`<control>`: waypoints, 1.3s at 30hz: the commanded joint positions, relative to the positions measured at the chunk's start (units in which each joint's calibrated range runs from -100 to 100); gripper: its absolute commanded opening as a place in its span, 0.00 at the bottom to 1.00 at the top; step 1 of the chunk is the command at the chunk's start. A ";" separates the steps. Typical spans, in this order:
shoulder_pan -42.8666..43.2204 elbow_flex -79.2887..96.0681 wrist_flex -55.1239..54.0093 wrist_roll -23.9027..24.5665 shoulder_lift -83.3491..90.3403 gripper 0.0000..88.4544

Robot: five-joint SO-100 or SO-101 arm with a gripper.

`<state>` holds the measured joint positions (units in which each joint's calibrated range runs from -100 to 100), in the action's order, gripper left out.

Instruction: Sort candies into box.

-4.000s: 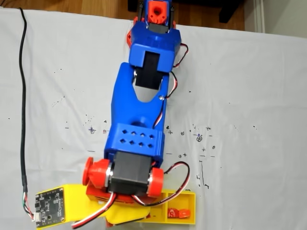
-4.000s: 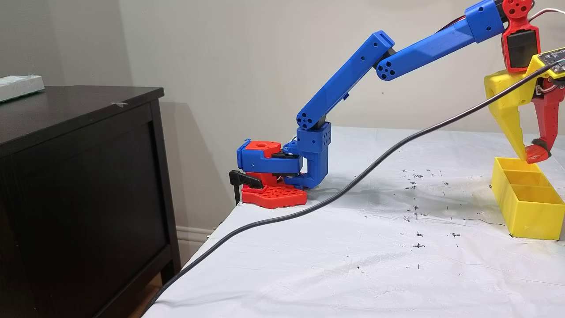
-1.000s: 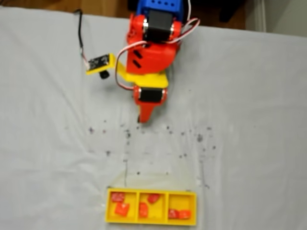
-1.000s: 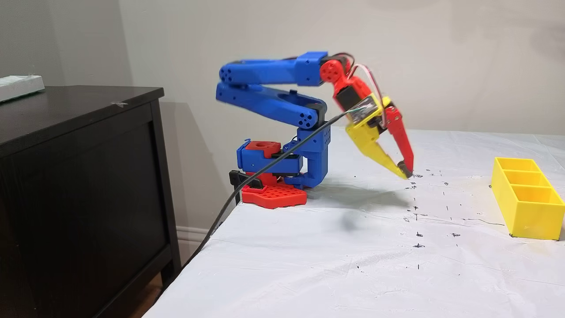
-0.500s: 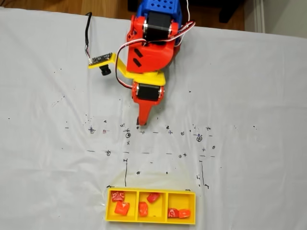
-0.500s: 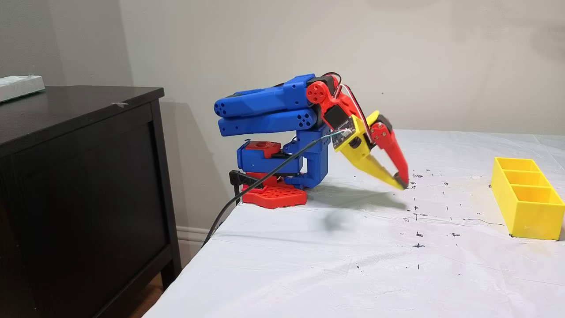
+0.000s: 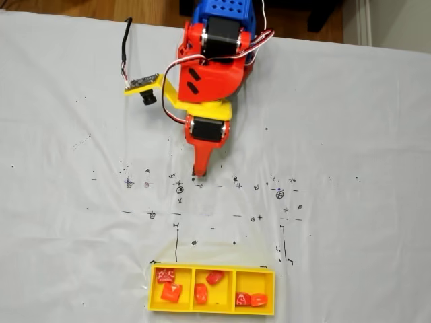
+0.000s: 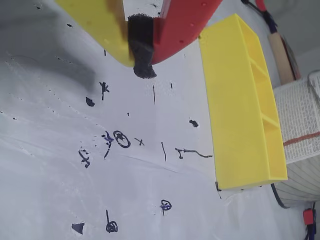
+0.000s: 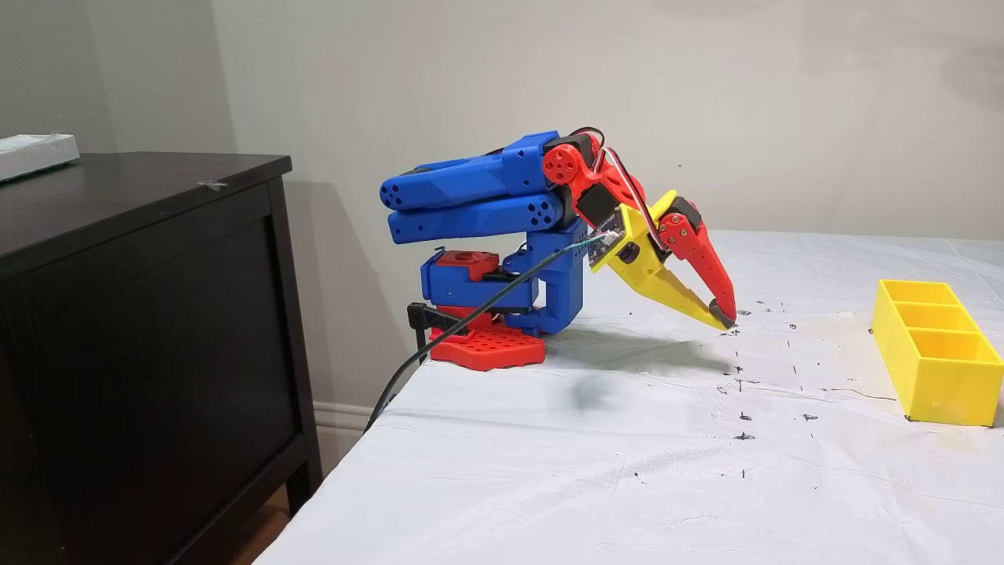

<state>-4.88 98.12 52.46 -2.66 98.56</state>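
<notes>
Counting six candies [image 7: 171, 291] inside the box [image 7: 212, 311], two per compartment; end effector [image 7: 199, 173] closed, empty; I judge nothing left on worktop [image 7: 350, 168].

White sheet [image 7: 350, 134] — dotted with ink marks (crosses, circles) — beside a dark cabinet [image 9: 141, 314].

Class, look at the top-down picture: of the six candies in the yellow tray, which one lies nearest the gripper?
The upper candy in the middle compartment of the tray; the others sit lower or farther sideways from the gripper.
</notes>
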 commanded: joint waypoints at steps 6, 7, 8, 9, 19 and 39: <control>-1.28 0.33 -0.68 1.03 0.42 0.00; -1.28 0.33 -0.68 1.03 0.42 0.00; -1.28 0.33 -0.68 1.03 0.42 0.00; -1.28 0.33 -0.68 1.03 0.42 0.00; -1.28 0.33 -0.68 1.03 0.42 0.00; -1.19 0.43 -0.68 0.93 0.42 0.00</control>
<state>-6.05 98.12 52.46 -1.73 98.56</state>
